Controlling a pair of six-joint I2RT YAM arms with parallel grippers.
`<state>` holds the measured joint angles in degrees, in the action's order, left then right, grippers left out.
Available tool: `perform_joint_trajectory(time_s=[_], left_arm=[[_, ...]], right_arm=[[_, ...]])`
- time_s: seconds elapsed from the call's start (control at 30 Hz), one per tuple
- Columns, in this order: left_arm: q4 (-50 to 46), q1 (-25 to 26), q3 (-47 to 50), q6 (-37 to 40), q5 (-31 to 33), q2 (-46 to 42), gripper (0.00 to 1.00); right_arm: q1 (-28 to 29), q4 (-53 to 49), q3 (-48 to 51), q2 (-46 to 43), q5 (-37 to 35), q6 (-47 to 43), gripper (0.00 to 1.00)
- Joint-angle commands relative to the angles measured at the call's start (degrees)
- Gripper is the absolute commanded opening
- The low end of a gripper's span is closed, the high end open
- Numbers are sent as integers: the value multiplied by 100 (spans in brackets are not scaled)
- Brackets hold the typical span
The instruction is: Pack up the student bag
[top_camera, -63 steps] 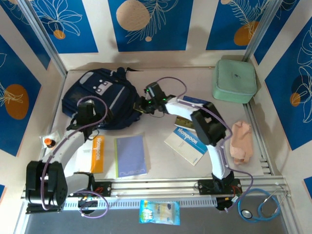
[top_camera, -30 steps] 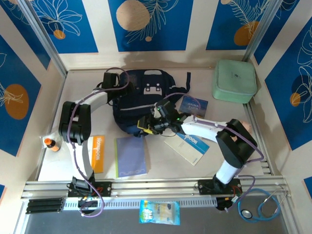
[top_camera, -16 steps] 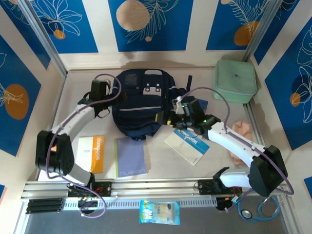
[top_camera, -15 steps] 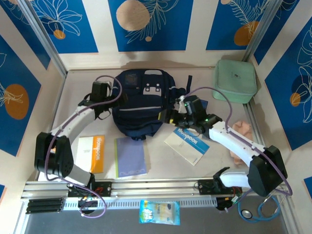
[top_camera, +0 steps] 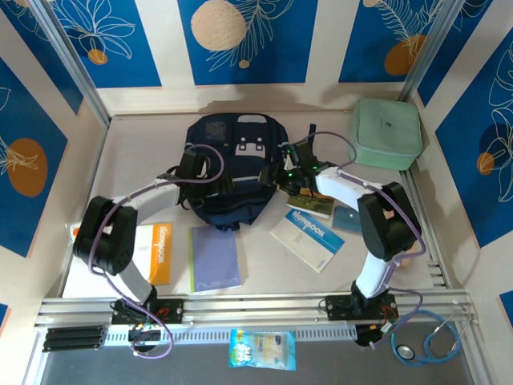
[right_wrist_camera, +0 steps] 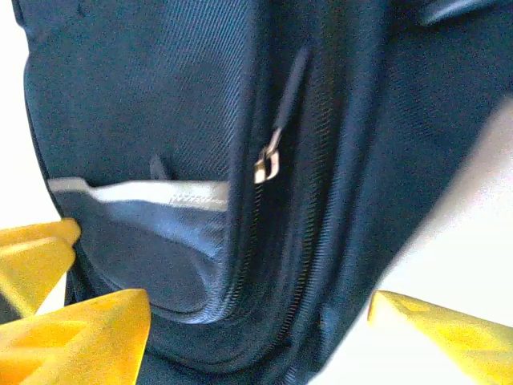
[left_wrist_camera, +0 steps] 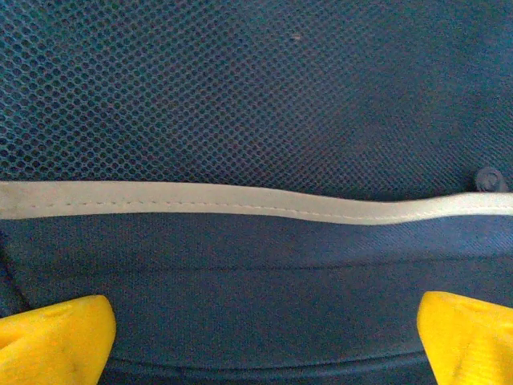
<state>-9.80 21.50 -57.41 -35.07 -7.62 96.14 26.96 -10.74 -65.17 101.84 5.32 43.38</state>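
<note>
The bag (top_camera: 234,138) lies at the back middle of the surface (top_camera: 136,136), and we flank it on both sides. Our left fingers (top_camera: 218,183) stand wide, close against its mesh and grey stripe (left_wrist_camera: 256,203), gripping nothing. Our right fingers (top_camera: 271,175) are spread too, at the bag's right edge, near a zip pull (right_wrist_camera: 268,164).

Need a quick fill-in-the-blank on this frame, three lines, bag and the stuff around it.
1. The pale green case sits in the far ___ corner of the table.
2. The notebook lying just nearer than the backpack has a ___ cover.
3. In the left wrist view, a pale stripe runs under blue ___ fabric.
Missing words: right; purple; mesh.
</note>
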Motion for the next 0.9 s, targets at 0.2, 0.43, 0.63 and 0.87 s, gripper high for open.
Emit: perform_joint_trajectory(time_s=[0.2, 0.43, 0.63, 0.87], left_arm=[[-396, -719, -741, 601, 586, 597, 99], [-1031, -884, -1023, 999, 971, 64, 100], [-1260, -845, -325, 750, 485, -868, 99], [-1617, -220, -1, 332, -146, -1511, 92]], right_arm=[[1294, 655, -934, 1007, 765, 497, 69], [1313, 782, -1112, 686, 1017, 541, 70], [470, 590, -144, -320, 592, 536, 73], [-331, 273, -582, 392, 868, 727, 62]])
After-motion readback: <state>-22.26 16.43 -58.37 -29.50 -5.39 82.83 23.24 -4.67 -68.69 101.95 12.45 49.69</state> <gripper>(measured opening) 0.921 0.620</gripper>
